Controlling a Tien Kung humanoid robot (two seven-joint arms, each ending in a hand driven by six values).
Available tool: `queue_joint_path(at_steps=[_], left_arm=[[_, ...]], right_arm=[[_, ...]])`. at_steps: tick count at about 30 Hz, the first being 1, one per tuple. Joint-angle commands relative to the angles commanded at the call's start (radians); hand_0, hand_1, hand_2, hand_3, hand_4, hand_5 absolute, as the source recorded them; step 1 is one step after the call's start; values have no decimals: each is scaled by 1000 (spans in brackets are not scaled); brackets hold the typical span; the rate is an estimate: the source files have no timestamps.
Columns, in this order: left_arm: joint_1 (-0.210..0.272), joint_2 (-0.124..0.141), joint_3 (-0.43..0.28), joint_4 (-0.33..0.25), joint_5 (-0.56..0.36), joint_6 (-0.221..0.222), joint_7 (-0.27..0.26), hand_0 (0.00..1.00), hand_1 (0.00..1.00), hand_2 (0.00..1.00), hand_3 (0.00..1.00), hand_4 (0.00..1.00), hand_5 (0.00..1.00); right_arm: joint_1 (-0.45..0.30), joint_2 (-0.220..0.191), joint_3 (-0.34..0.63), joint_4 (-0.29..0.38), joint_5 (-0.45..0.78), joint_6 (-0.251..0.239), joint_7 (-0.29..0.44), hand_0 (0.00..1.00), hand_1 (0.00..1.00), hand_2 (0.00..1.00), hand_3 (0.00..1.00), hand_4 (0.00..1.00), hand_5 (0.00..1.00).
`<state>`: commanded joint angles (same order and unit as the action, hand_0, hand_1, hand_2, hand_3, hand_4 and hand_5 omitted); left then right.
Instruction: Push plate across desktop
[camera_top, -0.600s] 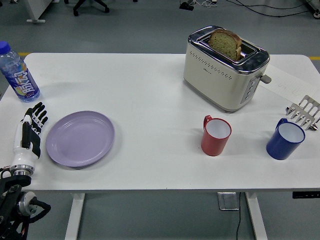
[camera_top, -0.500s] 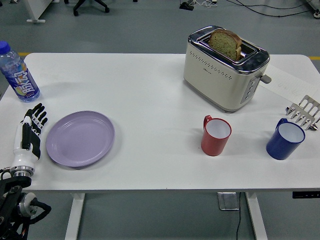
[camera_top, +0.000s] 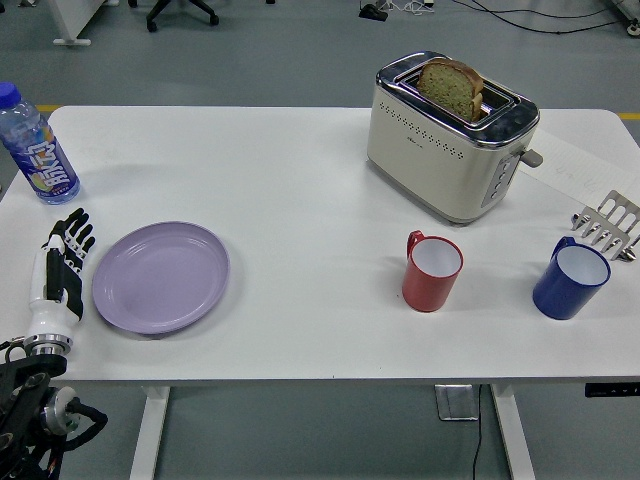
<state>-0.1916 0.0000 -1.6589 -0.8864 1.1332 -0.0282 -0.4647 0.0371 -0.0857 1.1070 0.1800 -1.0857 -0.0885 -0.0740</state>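
A lilac plate (camera_top: 161, 276) lies flat on the white table (camera_top: 300, 200) near its front left. My left hand (camera_top: 60, 262) rests on the table just left of the plate, a small gap between them, fingers stretched out straight and pointing away from me, holding nothing. The right arm does not show.
A water bottle (camera_top: 36, 146) stands at the far left behind my hand. A cream toaster (camera_top: 450, 138) holding a bread slice sits at the back right. A red mug (camera_top: 432, 271), a blue mug (camera_top: 570, 280) and metal tongs (camera_top: 608, 224) occupy the right side.
My left hand has stayed in place at the plate's left side. The plate has not moved.
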Motion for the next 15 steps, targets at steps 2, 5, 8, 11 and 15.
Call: queue_joint_path(at_steps=[2,5,8,11,15], left_arm=[[0,0,7,1,-6,-1,-1,875,896,888,828,513,998],[0,0,18,2,-10,-2,-2,875,896,888,828,513,998],[-1,0,27,3,-12,-3,-2,873,893,888,824,507,998],[-6,0,33,8,-17,-1,-8,873,893,888,824,507,998],[-16,0,42,13,-21,0,-11,868,892,884,823,506,998]], right_arm=[[-1,0,1,0,-1,0,0,608,545,637,631,134,370],[-2,0,1,0,-3,0,0,608,545,637,631,134,370],[-3,0,1,0,-2,0,0,608,545,638,631,134,371],[-3,-1,-2,0,0,0,2,608,545,638,631,134,371],[-1,0,-4,0,2,1,3,608,545,638,631,135,372]])
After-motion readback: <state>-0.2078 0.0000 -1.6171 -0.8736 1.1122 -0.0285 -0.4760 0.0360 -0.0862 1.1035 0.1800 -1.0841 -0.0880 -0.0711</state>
